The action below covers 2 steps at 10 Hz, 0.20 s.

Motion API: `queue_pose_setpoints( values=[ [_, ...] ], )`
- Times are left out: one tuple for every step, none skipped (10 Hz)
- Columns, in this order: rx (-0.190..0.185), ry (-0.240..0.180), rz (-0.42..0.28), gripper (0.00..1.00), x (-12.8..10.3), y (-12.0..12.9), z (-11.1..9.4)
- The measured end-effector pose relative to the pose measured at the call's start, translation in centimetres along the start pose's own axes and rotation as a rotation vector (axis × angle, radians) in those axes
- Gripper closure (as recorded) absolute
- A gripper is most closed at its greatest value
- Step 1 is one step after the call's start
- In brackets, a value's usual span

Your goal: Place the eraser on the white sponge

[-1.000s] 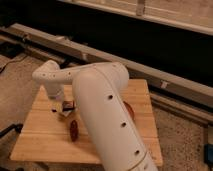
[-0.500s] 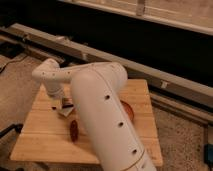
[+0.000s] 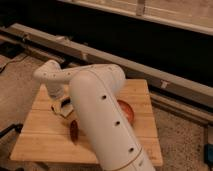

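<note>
My gripper (image 3: 61, 106) hangs from the white arm (image 3: 100, 115) low over the left part of the wooden table (image 3: 40, 137). Right at the gripper a small pale patch, possibly the white sponge (image 3: 65, 103), lies on the wood. The eraser is not distinguishable; the gripper and wrist cover that spot. I cannot make out whether anything is held.
A dark red chili-shaped thing (image 3: 74, 131) lies just in front of the gripper. A round red object (image 3: 125, 111) peeks out behind the arm on the right. The big arm hides the table's middle. A grey rail (image 3: 150, 65) runs behind the table.
The wrist swayed slightly left and back over the same spot of the table. The red things have not moved.
</note>
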Motion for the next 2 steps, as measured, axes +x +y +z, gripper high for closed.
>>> queue_pose_setpoints(
  values=[
    [0.001,0.000,0.001,0.20,0.08,-0.07,0.02],
    [0.001,0.000,0.003,0.20,0.16,-0.14,0.00]
  ],
)
